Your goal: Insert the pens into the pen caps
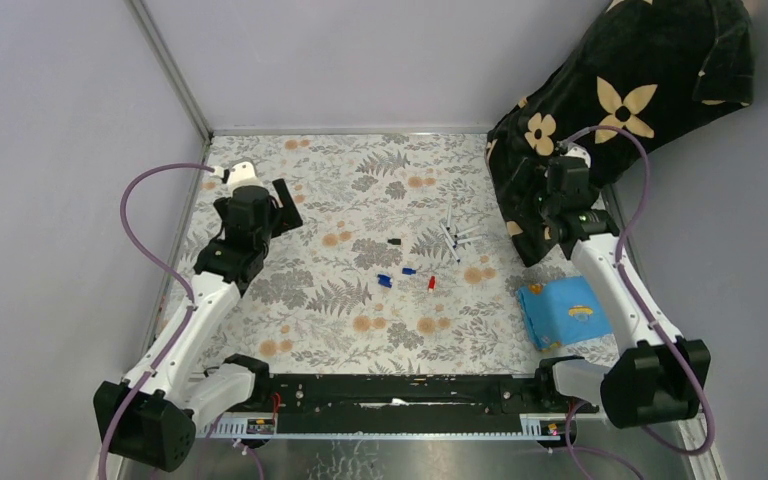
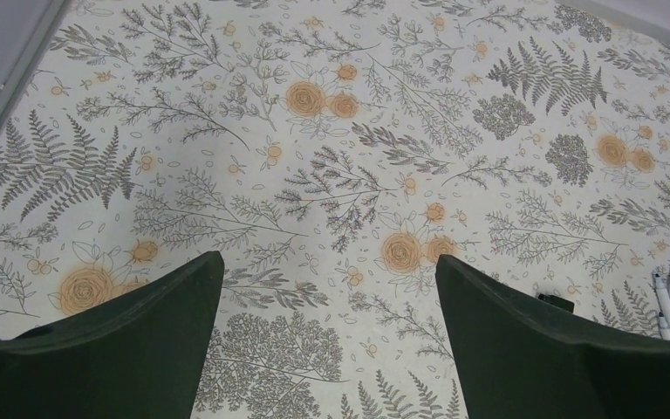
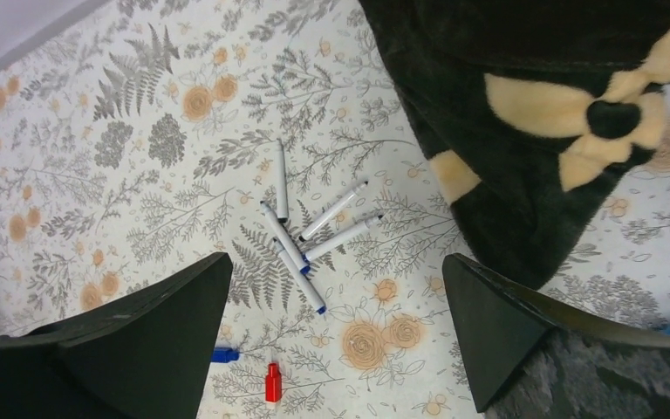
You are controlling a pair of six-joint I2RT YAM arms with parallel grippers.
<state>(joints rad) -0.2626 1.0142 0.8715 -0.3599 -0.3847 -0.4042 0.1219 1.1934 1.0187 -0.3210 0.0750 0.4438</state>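
Left gripper (image 2: 327, 258) wide open, empty; right gripper (image 3: 337, 257) likewise.

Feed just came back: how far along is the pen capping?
Done: nothing. The thin white-barrelled marker pens lie uncapped in a loose pile; the tiny black plastic cap, blue plastic caps and red plastic cap sit loose nearby. In hand: nothing; left claw and right claw are open and empty. Left: cap every pen.
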